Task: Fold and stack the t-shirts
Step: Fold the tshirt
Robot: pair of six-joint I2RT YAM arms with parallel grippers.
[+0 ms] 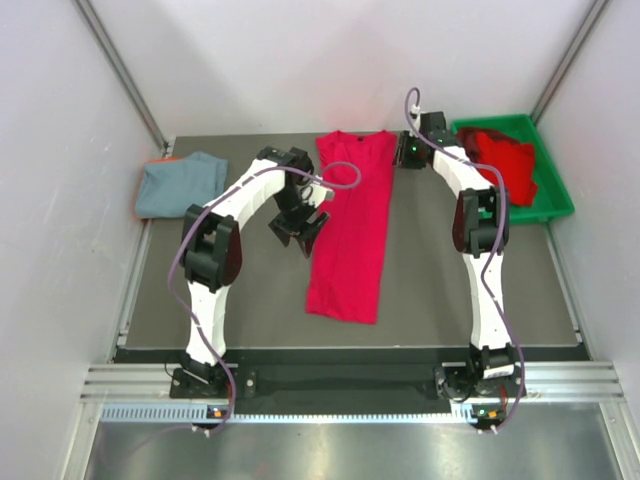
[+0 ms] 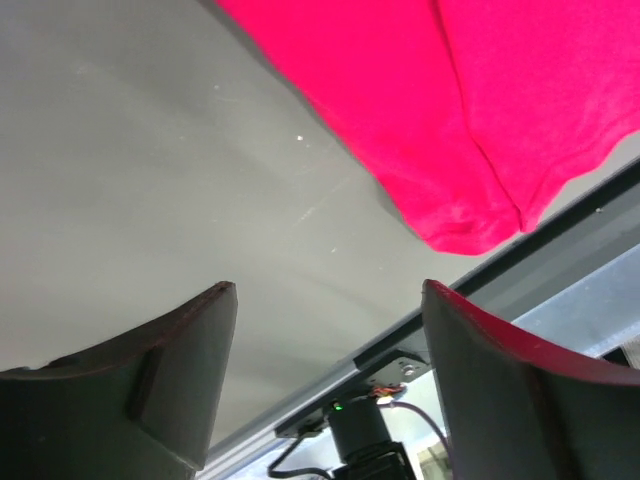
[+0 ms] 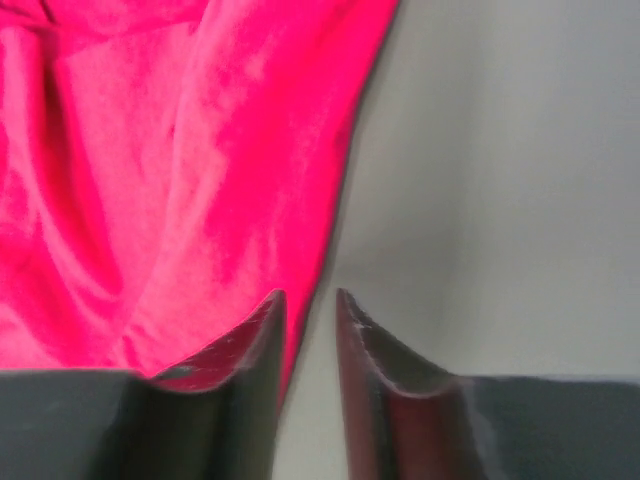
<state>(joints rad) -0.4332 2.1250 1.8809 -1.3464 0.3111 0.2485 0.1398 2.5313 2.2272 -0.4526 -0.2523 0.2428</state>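
T-shirt [image 1: 350,225], red, flanked by both claws: left gripper [image 2: 330,290] spread wide and empty beside its edge, right gripper [image 3: 310,295] barely cracked, pinching nothing, at the far corner. Lying as a strip down the table [image 1: 250,300]. Soft, floppy, light, so probably best grabbed by corners.

place: robot lab test cell – a boxed-in bench rig | walls: plain white panels [image 1: 60,150] close in the dark surface [image 1: 250,300] on three sides | mount: aluminium rail [image 1: 130,382] along the surface's near edge, left arm [image 1: 210,260] and right arm [image 1: 480,250] based there | wiring: purple cables [image 1: 178,268] looped along both arms over the surface | storage: green bin [image 1: 548,190] at the surface's far right corner
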